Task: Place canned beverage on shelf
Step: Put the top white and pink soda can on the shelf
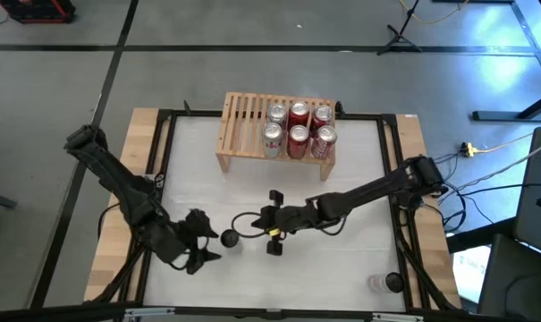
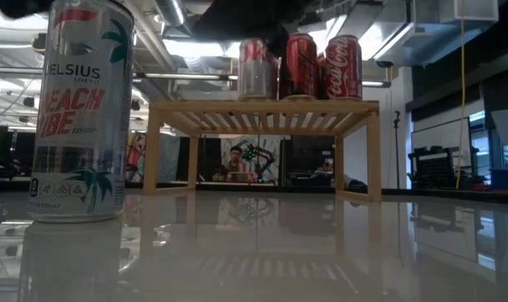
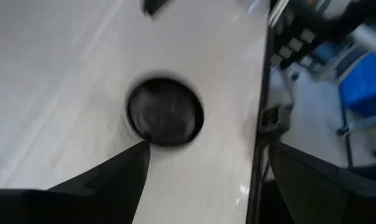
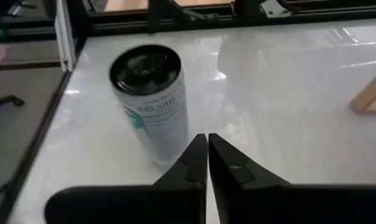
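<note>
Closest to the low camera stands a tall silver Celsius can (image 2: 79,113), upright on the white table (image 1: 359,179), well short of the shelf (image 2: 262,113). From above, the can shows as a dark round top (image 1: 230,238) near the table's front, and the left gripper (image 1: 206,241) sits just beside it on the left with its fingers spread wide. In the left wrist view one fingertip (image 3: 138,155) reaches the can's rim; whether it touches I cannot tell. The right gripper (image 1: 272,234) hangs just to the can's right, fingers pressed together and holding nothing. The shelf stands at the table's back edge with six red and silver cans (image 1: 299,130) grouped at its right end.
</note>
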Motion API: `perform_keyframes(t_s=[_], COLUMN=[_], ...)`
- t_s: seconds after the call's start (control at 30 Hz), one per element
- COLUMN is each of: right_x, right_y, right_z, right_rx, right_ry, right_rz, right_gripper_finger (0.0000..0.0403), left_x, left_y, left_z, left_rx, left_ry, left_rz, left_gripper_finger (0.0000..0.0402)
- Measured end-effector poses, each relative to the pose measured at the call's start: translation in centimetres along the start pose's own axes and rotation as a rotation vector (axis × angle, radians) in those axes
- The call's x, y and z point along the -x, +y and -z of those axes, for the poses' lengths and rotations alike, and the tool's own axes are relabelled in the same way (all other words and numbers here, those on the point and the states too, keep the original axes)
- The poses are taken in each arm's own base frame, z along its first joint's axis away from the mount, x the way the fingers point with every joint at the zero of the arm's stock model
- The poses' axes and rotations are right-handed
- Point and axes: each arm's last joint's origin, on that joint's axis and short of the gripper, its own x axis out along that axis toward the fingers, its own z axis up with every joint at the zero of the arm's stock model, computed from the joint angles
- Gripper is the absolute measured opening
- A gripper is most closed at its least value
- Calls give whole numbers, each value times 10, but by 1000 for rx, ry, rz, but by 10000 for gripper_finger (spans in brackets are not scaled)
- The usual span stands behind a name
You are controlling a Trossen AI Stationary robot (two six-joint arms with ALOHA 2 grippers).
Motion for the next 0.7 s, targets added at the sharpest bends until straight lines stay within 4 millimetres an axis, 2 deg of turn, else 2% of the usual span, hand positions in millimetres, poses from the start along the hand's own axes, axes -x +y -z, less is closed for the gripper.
perform_keyframes(t_s=[0.13,0.3,0.47,0.7], right_x=[13,16,16,16], right_y=[4,7,6,5], right_z=[-7,-7,-2,3], right_rx=[-19,-24,-38,-55], right_ry=[-14,-11,45,95], right_rz=[-22,-41,-39,-44], right_gripper_finger=[12,12,12,12], left_x=[22,25,12,-12], left_y=[2,0,10,16], left_z=[-13,-19,-18,-7], left_rx=[-18,-143,-236,-273], left_ry=[-105,-204,-200,-118], left_rz=[49,23,-105,-73], left_gripper_finger=[321,321,321,321])
